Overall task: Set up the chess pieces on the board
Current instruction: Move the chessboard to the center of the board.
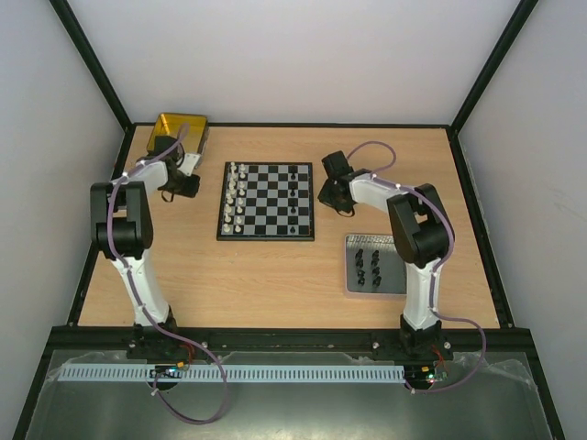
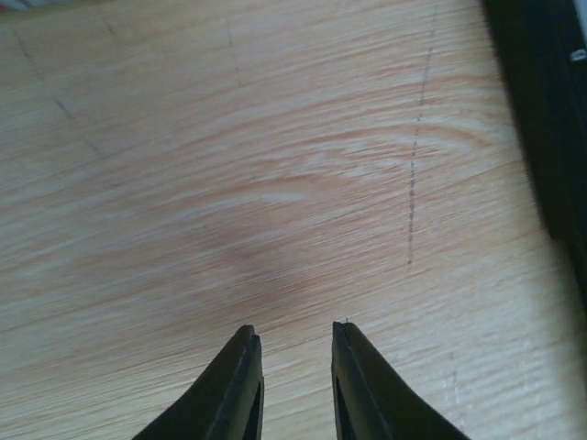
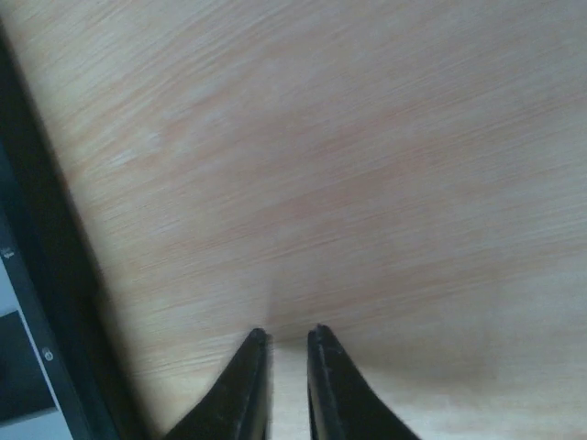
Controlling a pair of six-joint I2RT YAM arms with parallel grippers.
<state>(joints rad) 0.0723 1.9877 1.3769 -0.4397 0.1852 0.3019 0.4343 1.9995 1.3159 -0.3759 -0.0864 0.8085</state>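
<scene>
The chessboard (image 1: 266,197) lies mid-surface (image 1: 275,275), with whitish chess pieces (image 1: 237,197) lined along its left side and a few black ones (image 1: 292,194) on its right. More black pieces (image 1: 367,266) sit on a grey tray (image 1: 352,240) nearby. The jaws of the left arm (image 1: 128,220) stand parted and empty over bare wood. Those of the right arm (image 1: 417,229) are narrowly parted and also empty.

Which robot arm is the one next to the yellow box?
The left one: the left end effector sits right beside the yellow tin. The right end effector is on the other side of the board, far from it.
</scene>
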